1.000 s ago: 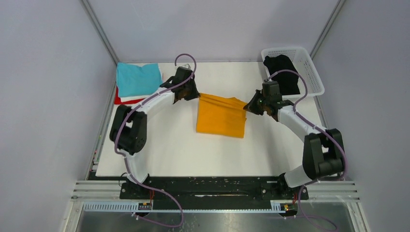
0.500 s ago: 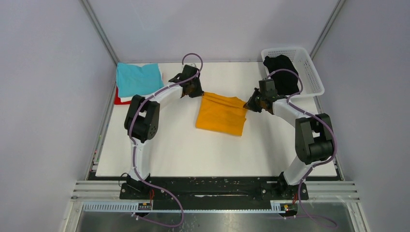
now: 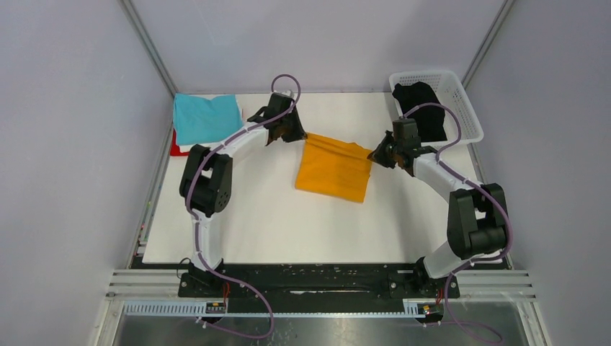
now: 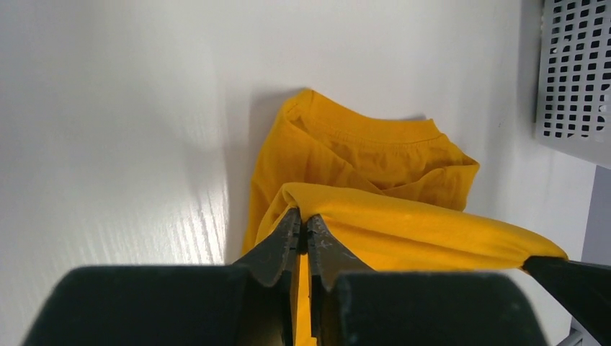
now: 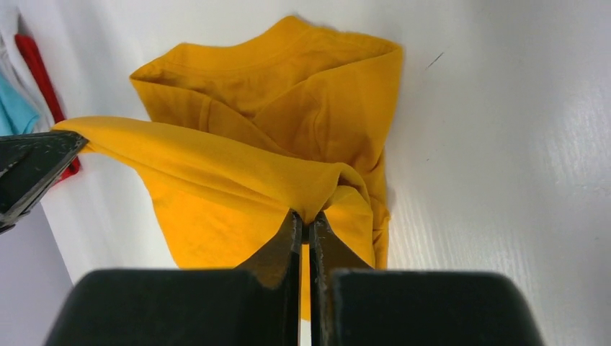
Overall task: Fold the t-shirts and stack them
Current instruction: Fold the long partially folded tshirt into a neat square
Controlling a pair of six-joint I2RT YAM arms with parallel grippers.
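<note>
We are holding the orange tee (image 3: 333, 173) up by one edge between our two hands. Our left hand (image 4: 302, 216) is pinching one end of that edge, its fingers pressed together with only a fold of cloth between them. Our right hand (image 5: 304, 216) is pinching the other end in the same way, fingers squeezed tight on a bunched fold. The edge is stretching taut from one hand to the other, just above the surface (image 3: 274, 223). Below and in front of both hands, the rest of the tee is lying doubled on the surface, its collar showing at the far end in both wrist views. Out to the left of our left hand, the teal tee (image 3: 206, 117) is lying flat on a white tee, on top of the red tee (image 3: 175, 149), of which only an edge is showing. Just beyond our right hand, the black tee (image 3: 421, 101) is sitting in the basket (image 3: 462, 108).
</note>
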